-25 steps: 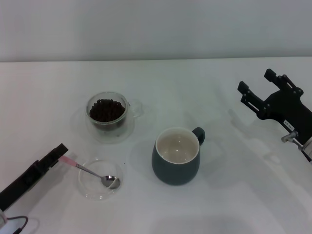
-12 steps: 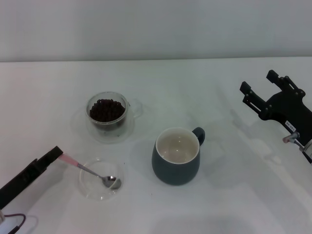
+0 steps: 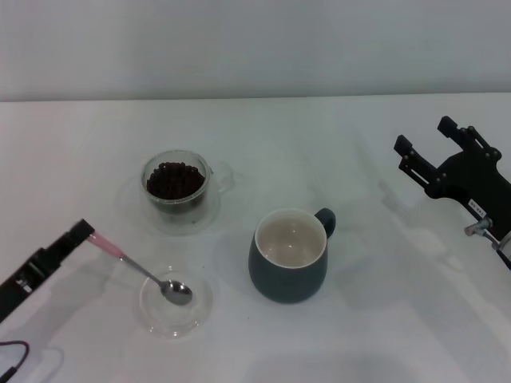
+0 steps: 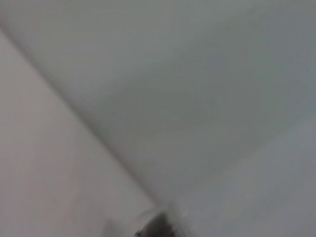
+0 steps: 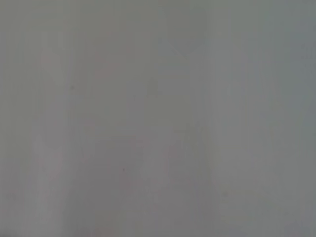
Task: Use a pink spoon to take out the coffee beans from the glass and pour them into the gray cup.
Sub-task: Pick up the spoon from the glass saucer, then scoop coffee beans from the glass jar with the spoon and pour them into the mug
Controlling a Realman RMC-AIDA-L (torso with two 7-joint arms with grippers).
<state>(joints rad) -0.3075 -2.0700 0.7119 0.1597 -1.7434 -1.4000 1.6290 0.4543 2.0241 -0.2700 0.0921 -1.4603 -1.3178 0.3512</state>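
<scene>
The pink spoon (image 3: 142, 270) is a small teaspoon with a shiny metal bowl and neck and a skinny pale pink handle, lying at a slant with its bowl resting in a shallow clear round dish (image 3: 176, 303) near the front left of the counter (image 3: 375, 319). The left hand (image 3: 80, 232) is closed on the very tip of the pink handle, a dark blocky finger coming in from the lower left edge of the head view. Just behind the dish sits the glass (image 3: 177, 185), a clear double-walled cup with a see-through side handle on a clear saucer, and it's loaded with the coffee beans (image 3: 174, 180), a dark, nearly black glossy heap. To the right of the dish is the gray cup (image 3: 291, 255), a squat rounded slate-gray mug, matte looking outside, cream-white inside, loop handle pointing back and to the right. It's the biggest vessel there, and no beans are visible in it. The right hand (image 3: 431, 144) hangs well off to the right over bare white counter, its black fingers spread wide apart and holding nothing. The right wrist view is just gray blur, nothing readable; the left shows a slanting edge and something dark at the bottom.
</scene>
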